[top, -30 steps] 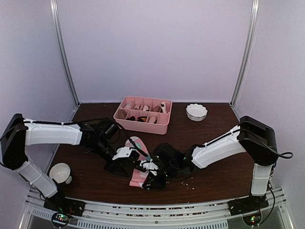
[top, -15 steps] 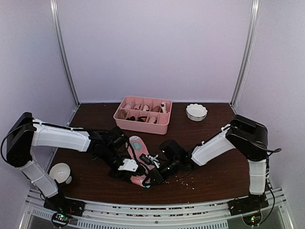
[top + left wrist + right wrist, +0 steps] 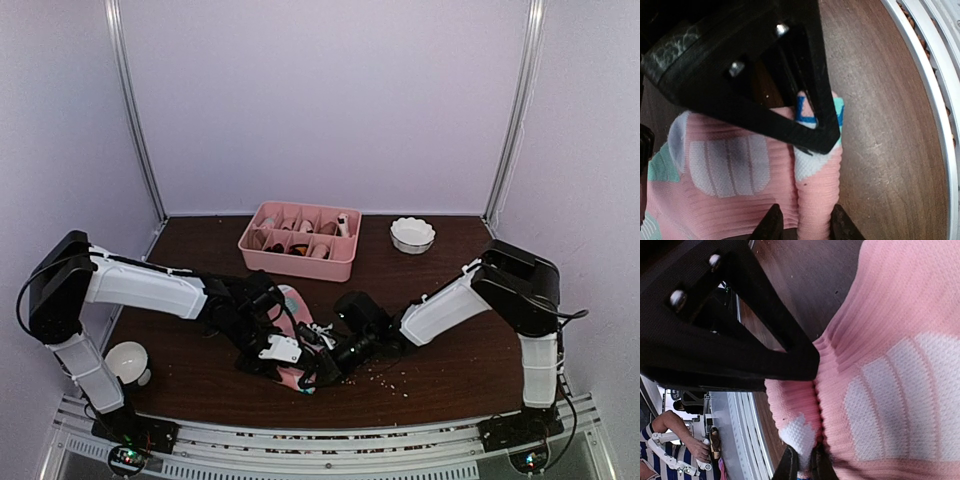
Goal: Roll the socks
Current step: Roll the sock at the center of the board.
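The pink sock (image 3: 290,318) with teal and white patches lies lengthwise on the brown table (image 3: 450,340), near the front middle. Its near end is turned over into a small roll (image 3: 815,190). My left gripper (image 3: 806,227) is part open around that roll from the left, and in the top view it sits at the sock's near end (image 3: 283,352). My right gripper (image 3: 804,467) is shut on the same rolled edge at its white patch (image 3: 799,436), coming from the right in the top view (image 3: 322,358). The two grippers almost touch. The cream sock is not in view.
A pink divided tray (image 3: 300,263) with several rolled items stands behind the sock. A white bowl (image 3: 412,235) is at the back right. A white cup (image 3: 127,362) stands at the front left. Crumbs (image 3: 390,378) lie near the metal front rail (image 3: 320,440).
My left arm has reached further right and nearer, down to the sock's near end. My right gripper has stayed beside it. The sock's near end is now bunched between them.
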